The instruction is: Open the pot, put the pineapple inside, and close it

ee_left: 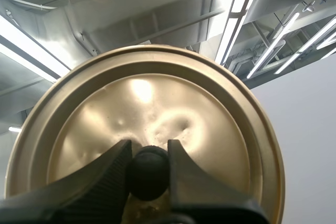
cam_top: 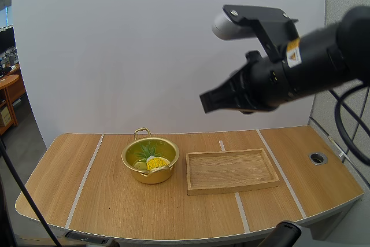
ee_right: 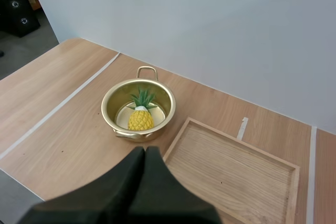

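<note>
one step left: with left gripper [ee_left: 148,167] pinching the lid [ee_left: 157,103] by its black knob [ee_left: 148,174], bring it level over the pot [cam_top: 151,176], pineapple [cam_top: 156,162] inside, nearer the tabletop [cam_top: 87,201] back edge, left of the wooden tray [cam_top: 231,170], then lower straight onto the rim. leave right gripper [ee_right: 145,153], fingers pressed together, raised clear.

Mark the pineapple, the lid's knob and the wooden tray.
pineapple [ee_right: 140,121]: right wrist view, on its yellow body.
lid's knob [ee_left: 148,174]: left wrist view, on the middle of the black ball.
wooden tray [cam_top: 231,170]: high view, on its bare floor.
</note>
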Tool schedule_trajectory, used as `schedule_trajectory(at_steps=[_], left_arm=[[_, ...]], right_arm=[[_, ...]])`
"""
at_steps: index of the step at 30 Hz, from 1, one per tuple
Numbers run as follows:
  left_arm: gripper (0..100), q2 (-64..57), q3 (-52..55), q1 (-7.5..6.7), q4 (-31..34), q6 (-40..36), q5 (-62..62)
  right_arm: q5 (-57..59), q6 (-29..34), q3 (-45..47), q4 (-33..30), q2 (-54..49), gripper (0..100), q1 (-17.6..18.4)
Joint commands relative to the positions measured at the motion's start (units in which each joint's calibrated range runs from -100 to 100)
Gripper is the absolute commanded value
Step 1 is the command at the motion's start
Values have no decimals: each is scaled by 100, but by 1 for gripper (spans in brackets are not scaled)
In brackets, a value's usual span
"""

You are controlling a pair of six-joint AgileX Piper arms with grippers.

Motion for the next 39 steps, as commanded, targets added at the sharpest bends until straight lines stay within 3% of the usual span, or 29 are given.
schedule_trajectory(at_steps=[1, 6, 11, 20, 39], left_arm=[[0, -45, -36, 1, 1, -39, -165], [0, -96, -36, 1, 1, -39, 408], [0, -220, -36, 1, 1, -39, 2848], [0, -103, -36, 1, 29, -22, 6685], [0, 1332, 1574, 1, 70, 93, 6685]], right_arm=[[4, -44, 135, 42, -189, 0, -64], [4, -136, 161, 209, -243, 0, -162], [4, -281, 161, 598, -243, 0, -252], [4, -386, 161, 656, -243, 0, -284], [4, -465, 161, 307, -243, 0, -284]])
